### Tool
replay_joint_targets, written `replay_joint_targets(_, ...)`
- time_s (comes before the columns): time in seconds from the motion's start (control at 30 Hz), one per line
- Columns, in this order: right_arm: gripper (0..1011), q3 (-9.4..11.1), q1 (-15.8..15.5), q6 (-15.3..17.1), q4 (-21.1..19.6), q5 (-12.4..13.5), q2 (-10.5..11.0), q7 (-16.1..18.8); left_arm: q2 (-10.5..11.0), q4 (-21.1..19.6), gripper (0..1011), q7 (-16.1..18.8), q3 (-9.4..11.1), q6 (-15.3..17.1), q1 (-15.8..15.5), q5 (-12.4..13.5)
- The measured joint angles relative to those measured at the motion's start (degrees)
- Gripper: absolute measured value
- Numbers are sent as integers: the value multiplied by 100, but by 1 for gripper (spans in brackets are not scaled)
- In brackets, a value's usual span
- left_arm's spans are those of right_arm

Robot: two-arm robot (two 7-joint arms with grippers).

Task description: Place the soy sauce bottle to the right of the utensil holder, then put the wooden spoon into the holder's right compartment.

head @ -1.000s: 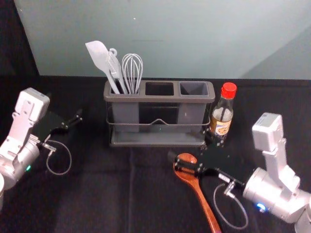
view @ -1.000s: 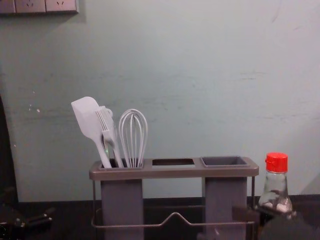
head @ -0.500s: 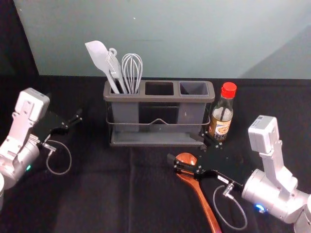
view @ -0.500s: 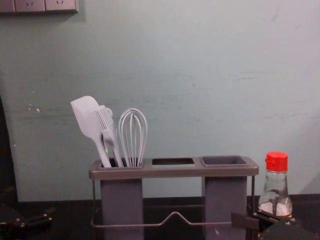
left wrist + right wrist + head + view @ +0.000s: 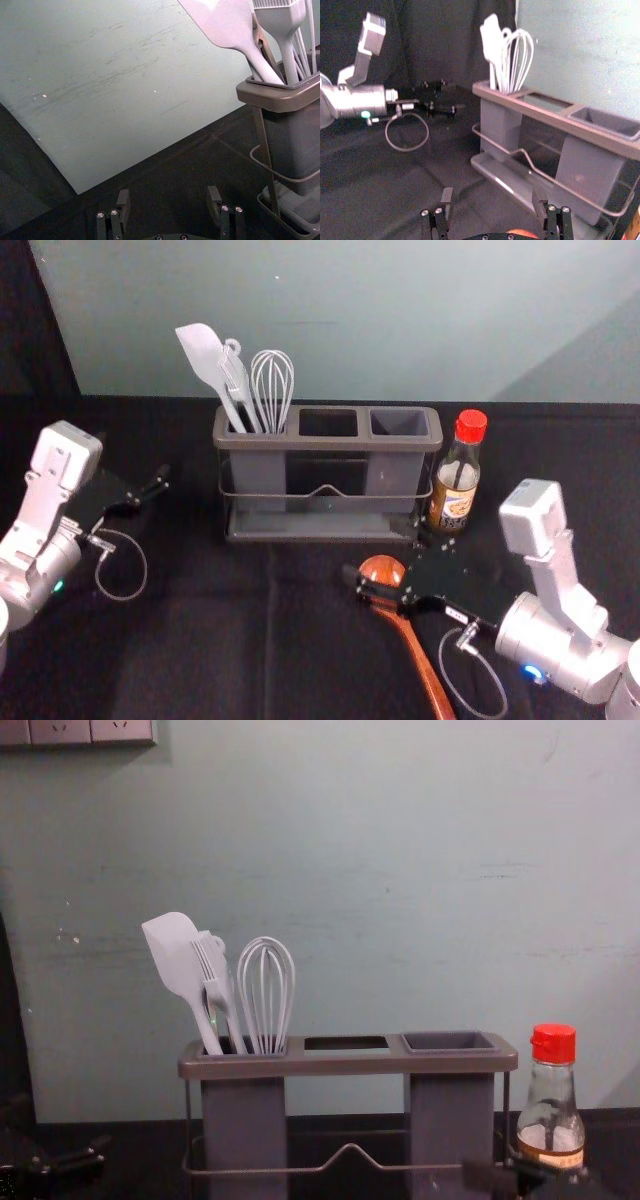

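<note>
In the head view my right gripper (image 5: 376, 552) stands open over the bowl end of the wooden spoon (image 5: 420, 662), which lies on the dark table. The soy sauce bottle (image 5: 454, 492) is upright, just right of the grey utensil holder (image 5: 325, 443). The holder's right compartment (image 5: 399, 422) has nothing in it. From the right wrist, my right gripper (image 5: 492, 197) has separated fingers, with an orange sliver of the spoon (image 5: 522, 232) below. My left gripper (image 5: 133, 457) rests at the left, and its wrist view shows that gripper (image 5: 169, 197) open.
A white spatula (image 5: 206, 360), a brush and a whisk (image 5: 272, 385) stand in the holder's left compartment. Behind the table rises a pale wall. Dark cloth with bare room spreads in front of the holder.
My right arm has shifted slightly left in the head view, and its gripper sits lower in the chest view, baring more of the bottle's label. The left arm, spoon and bottle have stayed put.
</note>
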Motion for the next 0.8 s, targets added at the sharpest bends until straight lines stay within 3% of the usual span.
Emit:
replay_joint_targets(0.13,1002,-68,-46,362,-150,-139,79,-140,0,0,1005,0,0,0,0,0)
replay_joint_targets(0.23,1000,-106,-93,939,-363,-230,170,-292,0,0,1005,0,0,0,0,0)
replay_joint_targets(0.27,1000,-106,-93,939,-363,-230,170,-292,0,0,1005,0,0,0,0,0)
replay_joint_targets(0.37,1000,-81,-101,1957,-655,-176,246,-434,0,0,1005,0,0,0,0,0)
replay_joint_targets(0.47,1000,-32,-93,2507,-799,-88,252,-526,0,0,1005,0,0,0,0,0)
replay_joint_targets(0.5,1000,12,-89,2841,-897,-59,239,-643,0,0,1005,0,0,0,0,0)
replay_joint_targets(0.57,1000,105,-84,3300,-1021,-36,148,-882,0,0,1005,0,0,0,0,0)
replay_joint_targets(0.6,1000,105,-84,3300,-1021,-36,148,-882,0,0,1005,0,0,0,0,0)
replay_joint_targets(0.7,1002,269,-79,3903,-1155,-40,-118,-1300,0,0,1005,0,0,0,0,0)
replay_joint_targets(0.8,1000,329,-79,4097,-1195,-153,-351,-1624,0,0,1005,0,0,0,0,0)
